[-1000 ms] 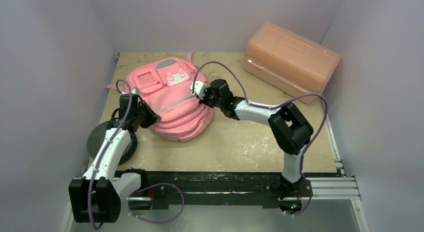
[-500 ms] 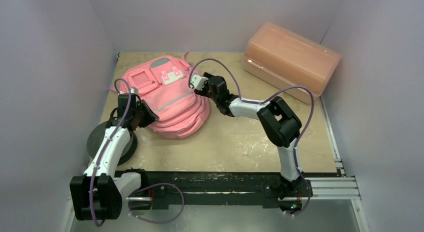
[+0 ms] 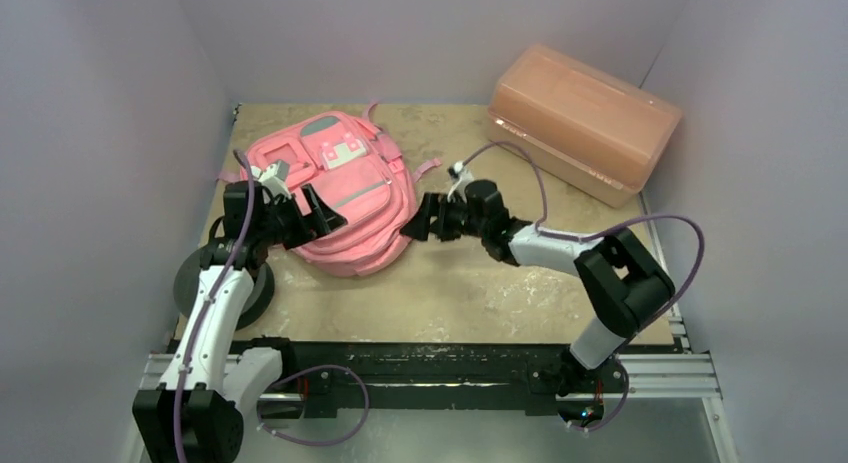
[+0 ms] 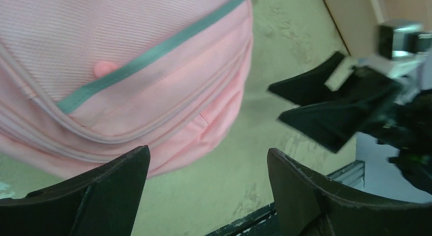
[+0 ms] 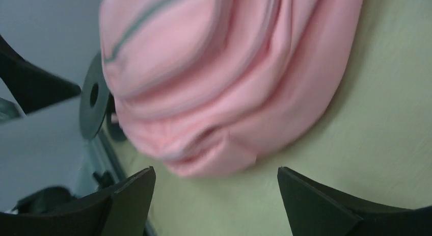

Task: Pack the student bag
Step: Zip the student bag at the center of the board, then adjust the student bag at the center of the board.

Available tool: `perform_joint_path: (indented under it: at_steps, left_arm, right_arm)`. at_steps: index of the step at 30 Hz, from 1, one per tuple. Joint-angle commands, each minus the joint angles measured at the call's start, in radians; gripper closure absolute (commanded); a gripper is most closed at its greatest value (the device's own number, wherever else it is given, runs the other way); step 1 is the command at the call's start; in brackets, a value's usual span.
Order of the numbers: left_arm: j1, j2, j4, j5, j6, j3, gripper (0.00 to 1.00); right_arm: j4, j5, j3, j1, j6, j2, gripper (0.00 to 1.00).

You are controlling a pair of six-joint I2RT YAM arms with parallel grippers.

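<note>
The left gripper [image 3: 322, 209], left of centre in the top view, has its fingers spread wide with nothing between them; its wrist view shows both dark fingertips [image 4: 133, 167] apart at the bottom of the frame. The right gripper [image 3: 420, 218], at the middle of the top view, is spread wide as well and holds nothing, its tips pointing left. Between the two grippers, in the upper left part of the top view, lies the student bag [image 3: 345, 188], flat on the table [image 3: 480, 283] with its patched front up. The left gripper is at the bag's lower left edge, and the right one is at its right side, with its fingertips reaching the bag's edge. An orange plastic box [image 3: 580, 118] sits at the upper right, well apart from the bag. A dark round disc [image 3: 192, 281] lies at the table's left edge.
</note>
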Motion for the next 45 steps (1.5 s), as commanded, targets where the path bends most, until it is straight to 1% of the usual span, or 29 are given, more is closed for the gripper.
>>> perform_joint_path:
  at_steps: [1,2,4,6,9,12,15,16,18,19,20,21,22,23,24,25,28,30,31,33,34,35,37,39,41,43,44,45]
  left_arm:
    - [-0.092,-0.080,0.015,0.135,0.063,0.041,0.15]
    - [-0.140,-0.098,0.006,0.110,0.073,0.043,0.15]
    - [-0.236,-0.135,-0.007,0.052,0.092,0.046,0.15]
    - [-0.313,-0.168,-0.008,0.021,0.108,0.042,0.15]
    - [-0.407,-0.217,-0.028,-0.072,0.153,0.033,0.15]
    - [-0.471,-0.241,-0.049,-0.147,0.192,0.024,0.15]
    - [-0.528,-0.263,-0.049,-0.217,0.235,0.023,0.15]
    - [-0.551,-0.271,-0.048,-0.256,0.257,0.023,0.15]
    - [-0.595,-0.282,-0.061,-0.336,0.316,0.041,0.15]
    - [-0.624,-0.285,-0.070,-0.374,0.350,0.053,0.15]
    - [-0.643,-0.289,-0.078,-0.408,0.383,0.064,0.15]
    - [-0.657,-0.292,-0.086,-0.444,0.423,0.073,0.15]
    - [-0.672,-0.296,-0.092,-0.475,0.465,0.077,0.13]
    - [-0.684,-0.301,-0.096,-0.501,0.508,0.075,0.11]
    - [-0.696,-0.306,-0.093,-0.507,0.577,0.064,0.08]
    - [-0.716,-0.316,-0.083,-0.512,0.630,0.045,0.05]
    - [-0.791,-0.351,-0.041,-0.571,0.755,-0.009,0.02]
    - [-0.838,-0.352,-0.019,-0.617,0.809,-0.023,0.00]
    - [-0.858,-0.342,-0.010,-0.641,0.825,-0.022,0.00]
    - [-0.892,-0.307,0.005,-0.716,0.852,-0.009,0.00]
    - [-0.909,-0.284,0.015,-0.767,0.874,-0.003,0.00]
    - [-0.935,-0.258,0.035,-0.871,0.898,0.000,0.00]
    - [-0.953,-0.199,0.061,-1.002,0.947,0.008,0.00]
    - [-0.957,-0.139,0.087,-1.096,0.986,0.020,0.00]
    - [-0.958,-0.105,0.108,-1.143,1.002,0.035,0.00]
    - [-0.958,-0.093,0.132,-1.160,1.004,0.049,0.05]
    - [-0.958,-0.091,0.142,-1.161,1.006,0.057,0.10]
    - [-0.958,-0.088,0.151,-1.161,1.011,0.068,0.17]
  right_arm:
    - [0.323,-0.123,-0.203,0.081,0.482,0.040,0.04]
    - [0.379,-0.101,-0.223,0.093,0.518,0.060,0.04]
    - [0.480,-0.104,-0.227,0.114,0.569,0.123,0.04]
    - [0.544,-0.088,-0.224,0.135,0.610,0.185,0.05]
    - [0.656,-0.057,-0.217,0.145,0.641,0.264,0.09]
    - [0.685,-0.021,-0.185,0.146,0.623,0.317,0.09]
    - [0.710,-0.020,-0.131,0.147,0.627,0.369,0.14]
    - [0.708,-0.019,-0.113,0.148,0.630,0.378,0.19]
    - [0.714,-0.050,-0.081,0.147,0.655,0.388,0.44]
    - [0.714,-0.073,-0.073,0.145,0.666,0.379,0.59]
    - [0.697,-0.086,-0.066,0.143,0.672,0.359,0.70]
    - [0.640,-0.097,-0.056,0.144,0.673,0.330,0.81]
    - [0.547,-0.117,-0.033,0.143,0.667,0.295,0.93]
    - [0.442,-0.137,-0.004,0.140,0.655,0.245,1.00]
    - [0.345,-0.151,0.024,0.139,0.644,0.211,1.00]
    - [0.286,-0.163,0.040,0.138,0.652,0.173,1.00]
    - [0.241,-0.168,0.047,0.127,0.736,0.071,1.00]
    - [0.189,-0.181,0.085,0.119,0.784,0.039,1.00]
    - [0.197,-0.210,0.103,0.115,0.810,0.035,1.00]
    - [0.268,-0.257,0.114,0.111,0.893,0.030,1.00]
    - [0.306,-0.274,0.116,0.111,0.934,0.028,1.00]
    - [0.325,-0.292,0.126,0.111,0.964,0.024,1.00]
    - [0.328,-0.310,0.156,0.110,0.990,0.010,1.00]
    - [0.326,-0.308,0.180,0.109,0.998,-0.022,1.00]
    - [0.315,-0.307,0.207,0.105,0.996,-0.055,1.00]
    - [0.298,-0.304,0.233,0.096,0.985,-0.089,1.00]
    - [0.289,-0.297,0.243,0.092,0.978,-0.105,1.00]
    - [0.276,-0.290,0.253,0.086,0.970,-0.121,1.00]
